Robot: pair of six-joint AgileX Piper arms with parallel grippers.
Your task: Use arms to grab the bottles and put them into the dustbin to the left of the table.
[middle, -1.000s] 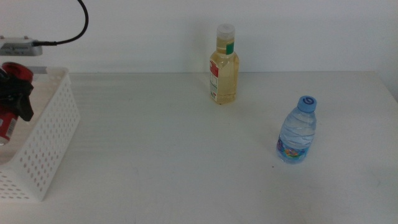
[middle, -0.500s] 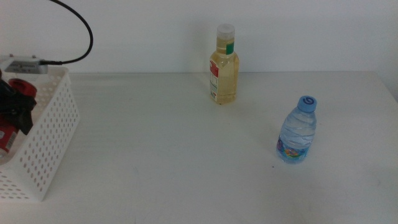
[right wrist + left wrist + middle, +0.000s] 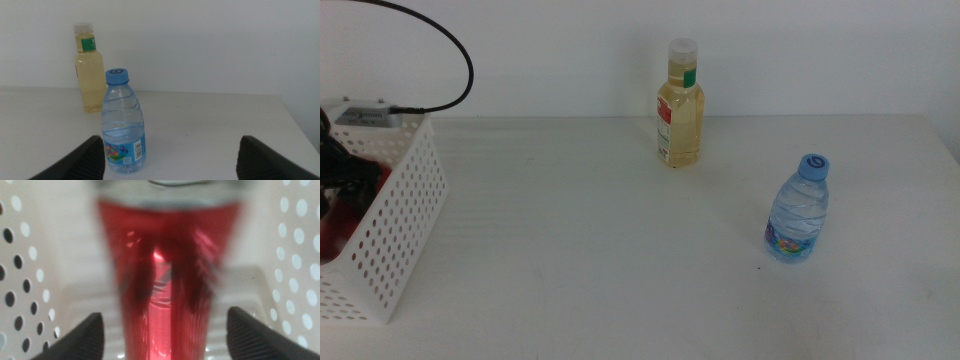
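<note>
My left gripper (image 3: 342, 172) is down inside the white perforated dustbin (image 3: 398, 225) at the table's left edge. In the left wrist view the red cola can (image 3: 165, 265) is blurred between the jaws of my left gripper (image 3: 162, 342), which stand wide with a gap on each side, so the gripper is open. The can's red (image 3: 332, 232) shows low inside the dustbin. The yellow-liquid bottle (image 3: 680, 105) stands upright at the back centre. The blue-capped water bottle (image 3: 798, 210) is upright on the right. My right gripper (image 3: 170, 165) is open, facing the water bottle (image 3: 123, 122) from short of it.
A black cable (image 3: 440, 40) arcs over the dustbin from the left arm's grey box (image 3: 360, 115). The white table (image 3: 580, 250) stretches bare between dustbin and bottles. The yellow bottle (image 3: 89, 67) stands behind the water bottle in the right wrist view.
My left gripper has sunk lower into the dustbin with the red can, which now looks blurred between spread jaws. Both standing bottles have stayed put.
</note>
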